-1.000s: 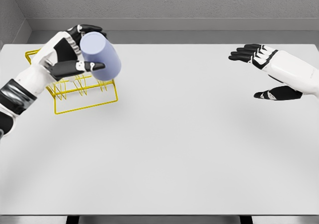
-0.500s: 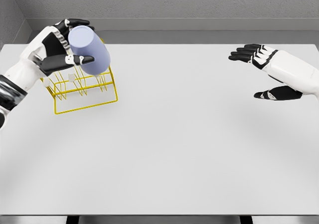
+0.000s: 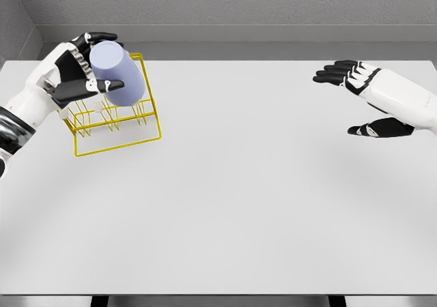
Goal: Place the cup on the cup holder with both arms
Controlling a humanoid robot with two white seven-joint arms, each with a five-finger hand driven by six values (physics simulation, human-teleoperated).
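- Two hands appeared in the head view, but only the left hand was engaged, its fingers wrapped around the lavender cup.
- Cup position: held tilted in the air above the yellow wire cup holder at the far left of the white table; whether it touched the wires could not be told.
- Reason for the hold, as a judgement: the thumb lay across the front of the cup and the other fingers curled over its top, a side grasp that probably left the cup's end free to be lowered onto the holder's upright prongs.
- Right hand: held above the table's far right with fingers spread and nothing in them, well apart from cup and holder; it seemed to be waiting, clear of the working side.
- Surroundings: a grey wall ran behind the table.
- Obstructions: nothing lay between cup and holder; the holder's raised back frame, close behind the cup, was the likeliest thing to snag.
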